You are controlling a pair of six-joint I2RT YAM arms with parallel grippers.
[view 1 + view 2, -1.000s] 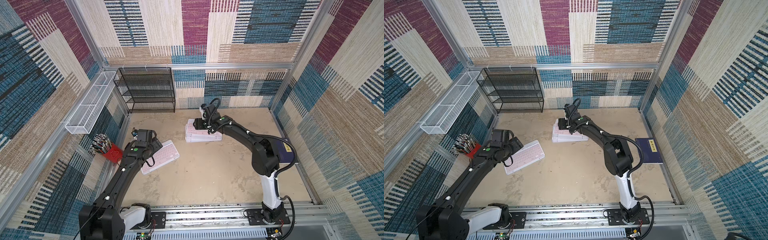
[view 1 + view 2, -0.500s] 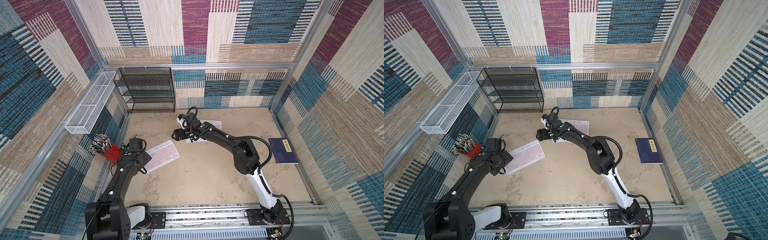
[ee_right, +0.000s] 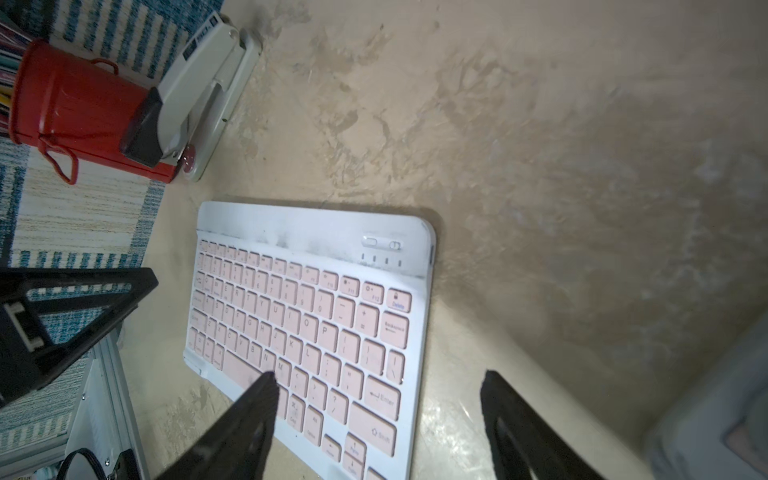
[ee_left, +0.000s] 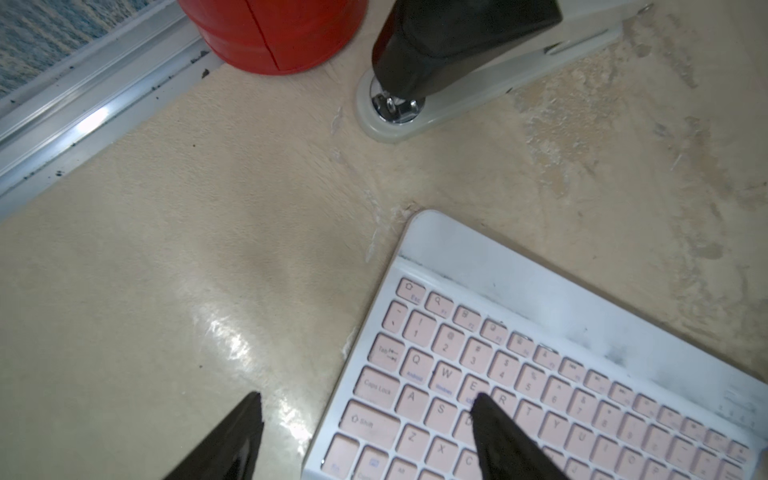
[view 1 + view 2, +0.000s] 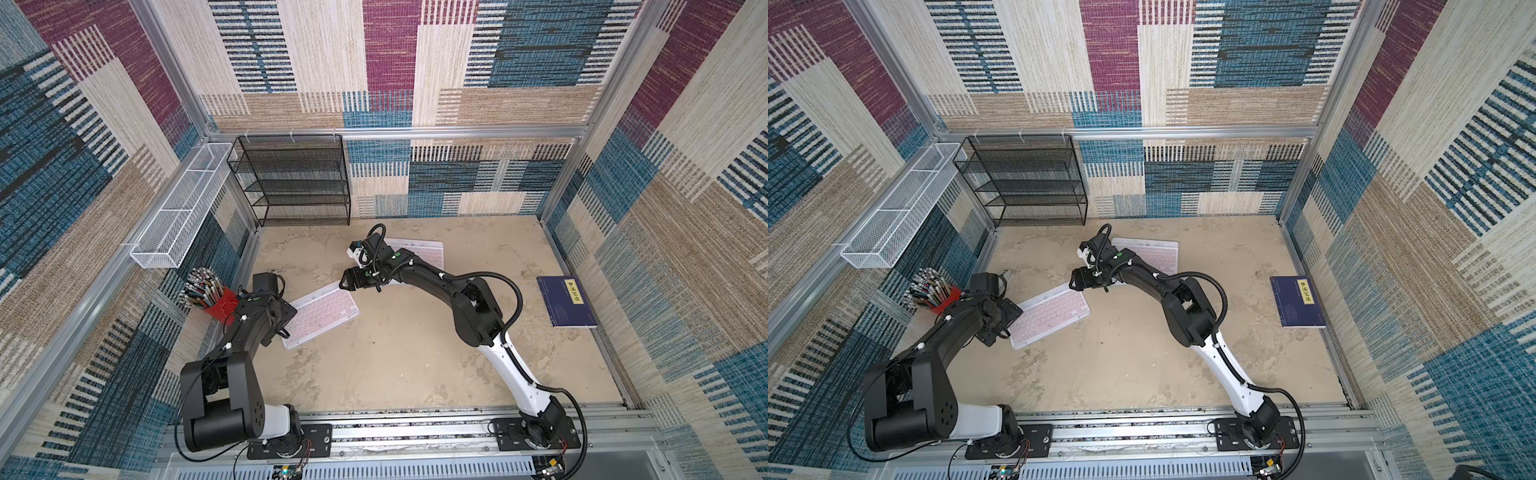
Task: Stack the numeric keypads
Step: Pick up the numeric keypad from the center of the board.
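A pink-keyed keypad (image 5: 324,313) (image 5: 1054,318) lies loose and askew on the table at the left. My left gripper (image 4: 365,411) is open over its left end, with one fingertip (image 4: 482,415) above the keys and the other above bare table. In a top view the left gripper (image 5: 284,320) is mostly hidden under its wrist. My right gripper (image 5: 343,284) (image 3: 379,379) hangs open over the keypad's (image 3: 316,316) right end, holding nothing. A stack of numeric keypads (image 5: 424,253) (image 5: 1156,255) with pink keys on top lies at the back, partly hidden by the right arm.
A red pen cup (image 5: 216,303) and a grey-black stapler (image 4: 478,62) (image 3: 195,95) stand close to the loose keypad's left end. A dark blue book (image 5: 566,301) lies at the right wall. A black mesh shelf (image 5: 295,178) and a white wire basket (image 5: 178,208) fill the back left.
My right gripper has swung from the stack at the back forward and left to the loose keypad's right end. The left gripper has drawn back to its left end.
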